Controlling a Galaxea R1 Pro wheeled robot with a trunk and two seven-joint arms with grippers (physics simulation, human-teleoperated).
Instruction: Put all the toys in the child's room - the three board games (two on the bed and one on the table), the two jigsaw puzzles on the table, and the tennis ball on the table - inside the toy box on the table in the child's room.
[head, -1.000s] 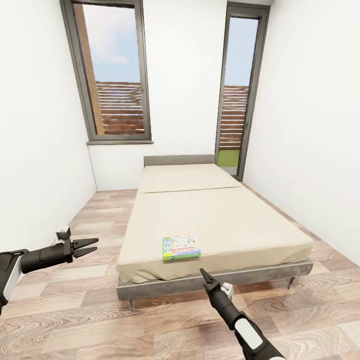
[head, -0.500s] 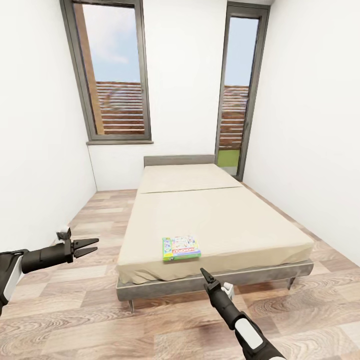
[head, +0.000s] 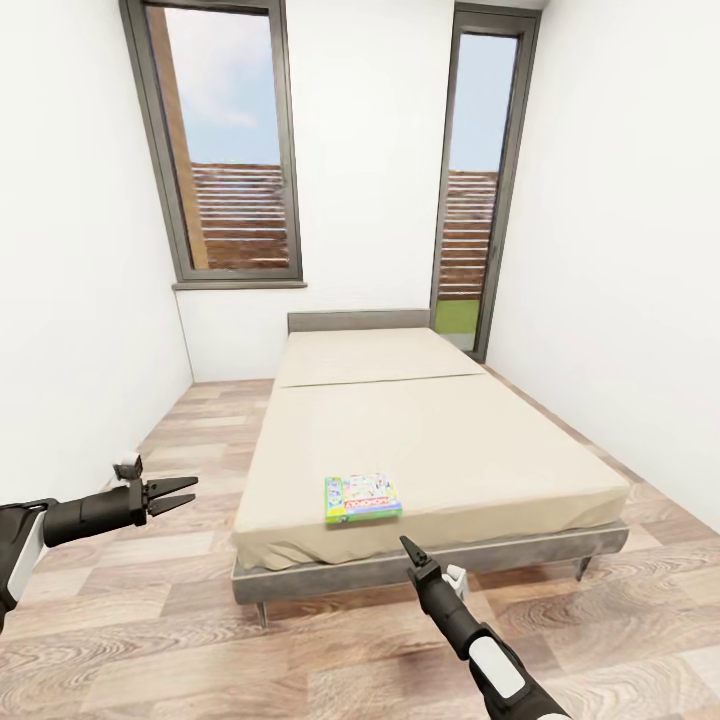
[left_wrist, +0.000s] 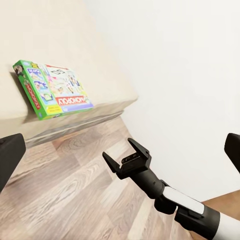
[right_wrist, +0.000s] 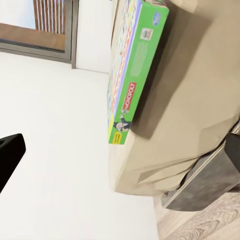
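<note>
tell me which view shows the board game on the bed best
The left wrist view: the board game shows its whole printed lid near the bed edge. The head view shows it small; the right wrist view shows it edge-on.

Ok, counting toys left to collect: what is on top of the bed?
One green-edged board game lies flat near the foot of the bed. Nothing else shows on the mattress; whatever is beneath the game is covered.

A board game, a flat white box with green sides and a red logo, lies face up on the bed near the foot edge, towards its left corner; the lettering looks like "Monopoly".
</note>
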